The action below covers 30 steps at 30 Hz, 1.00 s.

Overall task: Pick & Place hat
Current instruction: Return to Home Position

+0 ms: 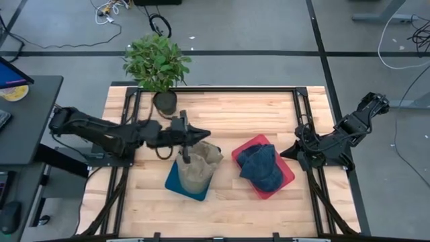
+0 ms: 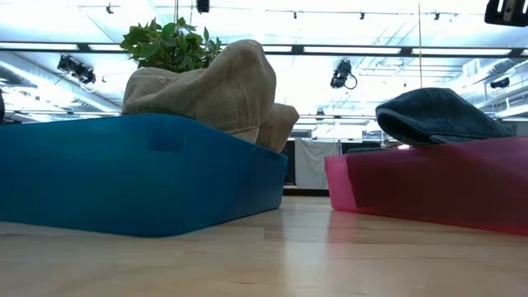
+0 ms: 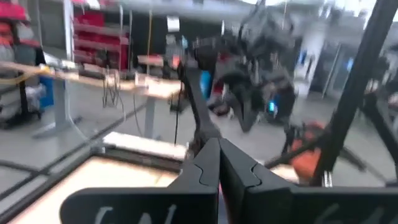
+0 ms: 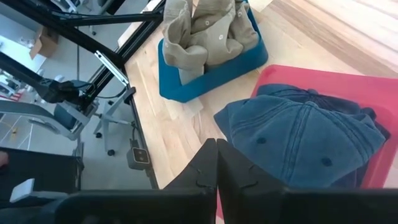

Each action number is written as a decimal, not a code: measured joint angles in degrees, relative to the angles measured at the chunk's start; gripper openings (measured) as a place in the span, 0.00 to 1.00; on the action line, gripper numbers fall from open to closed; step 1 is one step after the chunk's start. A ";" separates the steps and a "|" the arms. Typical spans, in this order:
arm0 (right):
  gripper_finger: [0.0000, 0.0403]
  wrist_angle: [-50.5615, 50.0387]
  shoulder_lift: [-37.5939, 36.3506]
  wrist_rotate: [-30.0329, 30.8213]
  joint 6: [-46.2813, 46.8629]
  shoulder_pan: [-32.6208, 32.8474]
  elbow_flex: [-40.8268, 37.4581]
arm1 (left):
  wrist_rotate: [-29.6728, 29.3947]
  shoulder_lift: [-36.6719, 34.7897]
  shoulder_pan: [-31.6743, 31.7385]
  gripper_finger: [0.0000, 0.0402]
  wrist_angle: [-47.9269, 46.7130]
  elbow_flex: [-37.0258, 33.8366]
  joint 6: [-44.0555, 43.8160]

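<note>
A tan hat [image 1: 200,165] lies crumpled in a blue bin [image 1: 176,181] at the table's middle, rising above the bin's rim in the low view [image 2: 223,91]. A dark blue cap [image 1: 263,167] lies in a red bin [image 1: 285,178] to its right, its crown up [image 4: 305,140]. My left gripper [image 1: 203,136] is shut and empty. It points level toward the table's right, just over the far edge of the tan hat. My right gripper [image 1: 285,152] is shut and empty at the table's right edge, beside the red bin.
A potted plant [image 1: 156,62] stands at the table's far edge, just behind the left arm. A black frame [image 1: 295,101] runs along the table's sides. Bare wood shows in front of both bins [image 1: 228,208] and at the far right [image 1: 255,111].
</note>
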 joint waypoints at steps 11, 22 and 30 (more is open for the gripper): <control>0.01 -0.64 0.04 -0.13 -1.42 -0.02 0.00 | -7.30 -14.99 -3.00 0.01 3.83 -13.42 2.57; 0.01 0.07 0.07 -0.40 -12.19 -0.02 0.00 | -5.54 -30.88 0.62 0.01 5.68 -29.78 -0.84; 0.01 1.33 0.07 -0.42 -13.37 -0.02 0.00 | -5.69 -41.09 1.84 0.01 10.49 -39.55 -0.22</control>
